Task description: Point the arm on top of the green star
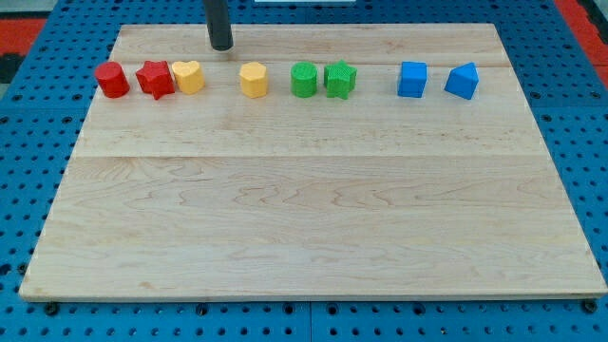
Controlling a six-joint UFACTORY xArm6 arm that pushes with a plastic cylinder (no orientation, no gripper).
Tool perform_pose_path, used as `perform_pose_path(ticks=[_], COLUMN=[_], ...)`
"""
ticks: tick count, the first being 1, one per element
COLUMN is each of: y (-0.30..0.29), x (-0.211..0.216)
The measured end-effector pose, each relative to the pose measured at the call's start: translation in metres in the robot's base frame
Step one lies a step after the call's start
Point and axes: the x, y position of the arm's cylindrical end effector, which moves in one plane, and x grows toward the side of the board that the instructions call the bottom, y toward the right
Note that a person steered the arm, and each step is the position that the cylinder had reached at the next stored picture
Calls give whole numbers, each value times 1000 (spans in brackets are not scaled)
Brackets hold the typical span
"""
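Near side first: the pale wooden board (304, 228) is bare across the whole lower part of the view, just grain and a couple of plank seams, sitting on a blue pegboard-style table.

All the action is in one row toward the view's top. From the view's left: a red cylinder block (112, 80), a red star block (155, 78) touching a yellow heart block (189, 76), then a yellow hexagon-ish block (254, 80), a green cylinder block (304, 80) just beside the green star block (340, 79), and further right a blue cube block (412, 79) and a blue wedge-like block (462, 81).

Furthest back is my tip (220, 47), the end of the dark rod. Nothing to open or close on it, and it's touching no block, parked beyond the row between the yellow heart and the yellow hexagon.

So the green star lies off to the view's right of my tip and slightly nearer. I'd guess a rightward sweep behind the row, passing the hexagon and green cylinder, then coming in at the star.
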Motion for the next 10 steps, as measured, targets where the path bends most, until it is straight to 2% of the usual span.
perform_pose_path(ticks=[4,5,6,7,10], y=[19,42,98,123,126], x=[0,0,0,0,-1])
